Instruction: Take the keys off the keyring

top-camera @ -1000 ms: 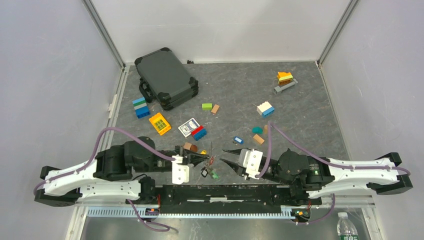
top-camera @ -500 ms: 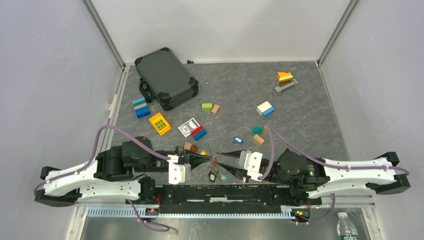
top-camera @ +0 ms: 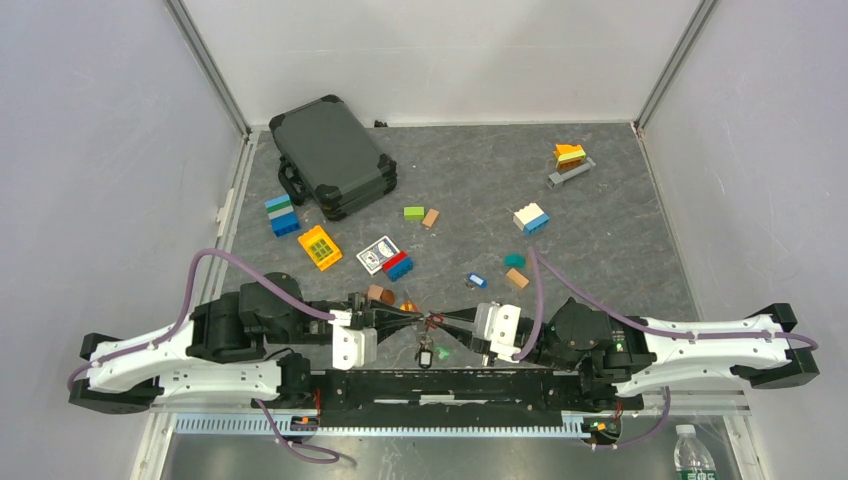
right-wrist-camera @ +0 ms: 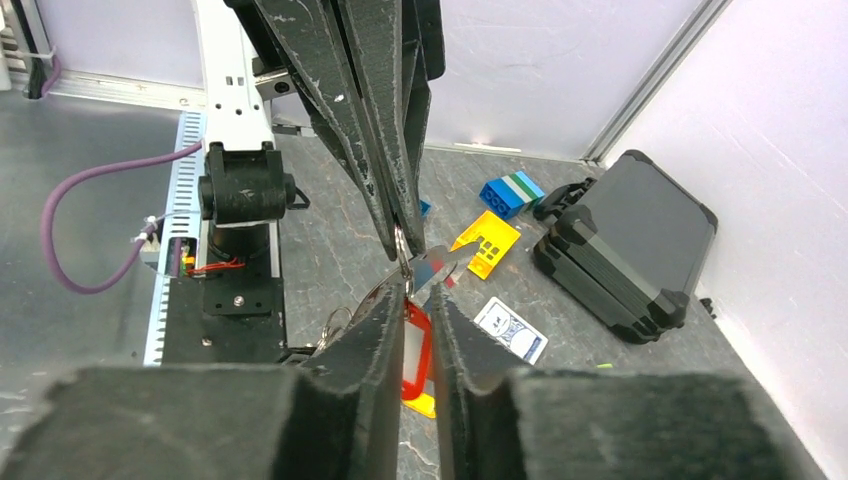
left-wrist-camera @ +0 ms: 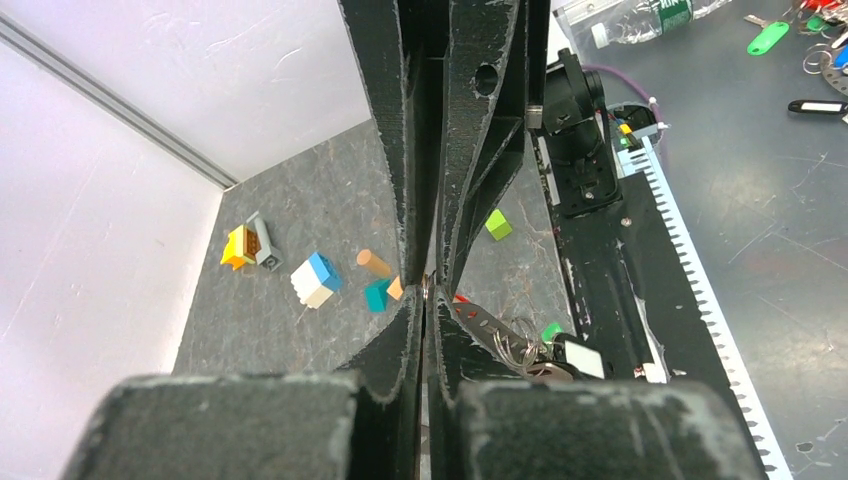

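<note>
The keyring [left-wrist-camera: 426, 292] is a thin grey loop held above the table's near edge, and my left gripper [top-camera: 417, 318] is shut on it. It also shows in the right wrist view [right-wrist-camera: 400, 243]. A bunch of keys [top-camera: 425, 352] hangs below it, with a green head and a black-and-white one [left-wrist-camera: 578, 357]. My right gripper [top-camera: 441, 321] meets the left one tip to tip. Its jaws are closed to a narrow slot around a red key [right-wrist-camera: 414, 340]. A blue-headed key [top-camera: 476, 281] lies loose on the table.
A black case [top-camera: 333, 155] stands at the back left. A playing-card box [top-camera: 378, 254], a yellow plate [top-camera: 320, 247] and scattered building blocks such as a white-and-blue one [top-camera: 530, 218] lie mid-table. The black base rail [top-camera: 450, 385] runs just under the hanging keys.
My right gripper has moved left to the keyring and gone from partly open to nearly closed around the red key. The left gripper has lifted the ring slightly rightward. The keys still hang below it.
</note>
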You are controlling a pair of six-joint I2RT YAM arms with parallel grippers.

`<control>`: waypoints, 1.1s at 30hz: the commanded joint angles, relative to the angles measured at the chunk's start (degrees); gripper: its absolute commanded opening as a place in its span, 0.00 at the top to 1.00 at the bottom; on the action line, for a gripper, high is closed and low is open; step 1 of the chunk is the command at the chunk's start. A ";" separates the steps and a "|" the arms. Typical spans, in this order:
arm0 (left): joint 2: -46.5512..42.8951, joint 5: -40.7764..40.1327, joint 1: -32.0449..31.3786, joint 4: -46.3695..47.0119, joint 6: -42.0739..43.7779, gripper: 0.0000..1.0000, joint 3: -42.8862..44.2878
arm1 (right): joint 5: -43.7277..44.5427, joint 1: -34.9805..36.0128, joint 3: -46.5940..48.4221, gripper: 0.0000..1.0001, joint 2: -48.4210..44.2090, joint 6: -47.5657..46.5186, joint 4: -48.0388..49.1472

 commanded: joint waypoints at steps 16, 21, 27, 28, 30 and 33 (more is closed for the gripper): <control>-3.15 1.41 -0.23 8.48 -2.74 0.98 -2.75 | 1.63 0.09 -0.02 0.95 0.41 0.39 0.86; -4.14 -0.57 -0.22 8.44 -3.60 0.98 -3.92 | 5.59 0.07 -1.89 0.87 -0.75 0.52 1.12; -6.58 -4.71 -0.23 9.60 -5.42 0.98 -5.97 | 15.24 0.05 -4.61 0.75 -1.77 3.20 0.51; -7.07 -5.58 -0.24 9.70 -5.62 0.98 -6.24 | 17.15 0.05 -4.77 0.74 -1.85 4.91 -0.61; -8.07 -7.41 -0.24 9.64 -6.37 0.98 -6.70 | 22.73 -0.03 -4.87 0.73 -2.00 9.22 -4.35; -9.84 -11.85 -0.21 9.85 -7.44 0.98 -7.81 | 27.40 -0.19 -5.85 0.68 -2.83 17.67 -12.16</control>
